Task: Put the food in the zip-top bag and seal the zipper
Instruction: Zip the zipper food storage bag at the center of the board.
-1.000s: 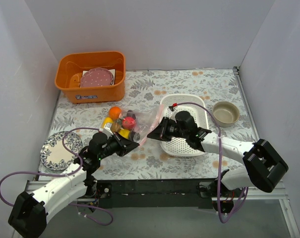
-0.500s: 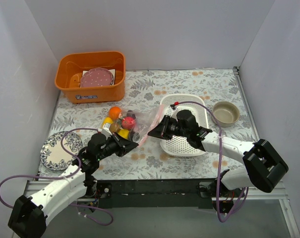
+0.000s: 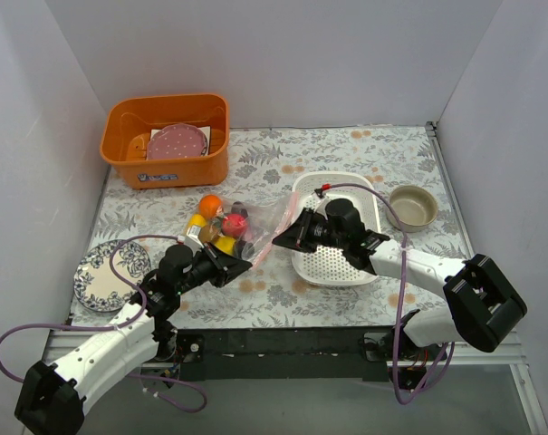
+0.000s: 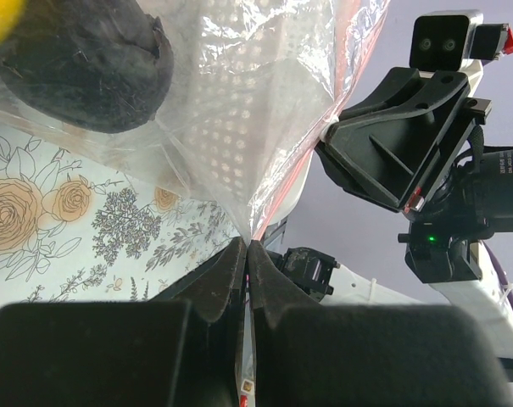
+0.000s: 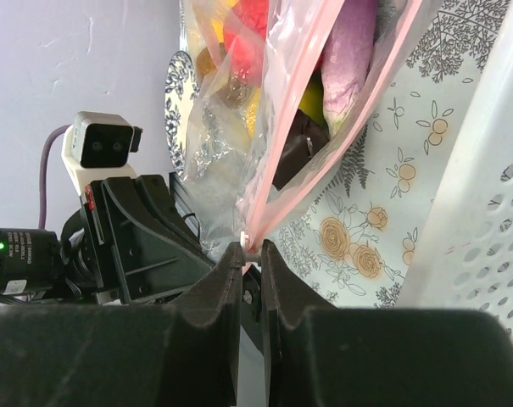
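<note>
Zip-top bag [image 4: 264, 110] unmoved, left claw [image 4: 246, 245] still pinching.

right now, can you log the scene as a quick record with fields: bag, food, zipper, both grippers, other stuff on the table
bag: clear, stretched between the two grippers, beside the white basket
food: several toy pieces inside the bag, count unclear
zipper: pink, its two sides apart in the right wrist view, not sealed
left gripper: shut on a bag corner
right gripper: shut on the zipper's slider
elsewhere: orange bin holding a pink plate, bowl, patterned plate
</note>
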Tool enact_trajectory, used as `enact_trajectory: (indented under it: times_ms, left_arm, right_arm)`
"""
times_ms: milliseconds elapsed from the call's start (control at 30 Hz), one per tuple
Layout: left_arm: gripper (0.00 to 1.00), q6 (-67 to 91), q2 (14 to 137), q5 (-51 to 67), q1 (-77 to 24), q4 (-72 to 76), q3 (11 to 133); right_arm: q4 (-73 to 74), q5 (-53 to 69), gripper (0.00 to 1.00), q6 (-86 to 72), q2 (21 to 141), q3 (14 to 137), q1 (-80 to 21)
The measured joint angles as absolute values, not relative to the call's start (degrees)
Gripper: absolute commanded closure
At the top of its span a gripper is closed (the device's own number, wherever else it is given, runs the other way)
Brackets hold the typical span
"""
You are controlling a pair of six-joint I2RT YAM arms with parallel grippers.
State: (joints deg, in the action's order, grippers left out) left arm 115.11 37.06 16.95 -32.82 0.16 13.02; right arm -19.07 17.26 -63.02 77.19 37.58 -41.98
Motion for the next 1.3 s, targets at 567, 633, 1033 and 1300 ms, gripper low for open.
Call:
enact_trajectory:
  times_ms: [567,633,1033,1300]
  left_arm:
    - [1.00,115.1,35.7,16.9,-32.8,-1.2,12.8]
    - [1.00,115.1,35.7,16.9,-32.8,-1.4,12.8]
    - [1.00,115.1,34.9,16.0,-32.8,-4.5,12.8]
    - [1.00,115.1,34.4,15.6,-32.8,-6.0,13.2]
  right_arm:
    - [-19.0,17.5,0.83,-62.0,77.2,37.6,-39.3]
    - [-19.0,17.7,0.83,-61.6,77.2,37.6,-39.0]
    - [-18.7,18.3,0.83,-60.4,77.2,37.6,-36.9]
    - [-18.1,18.6,0.83,-59.7,77.2,37.6,-35.7]
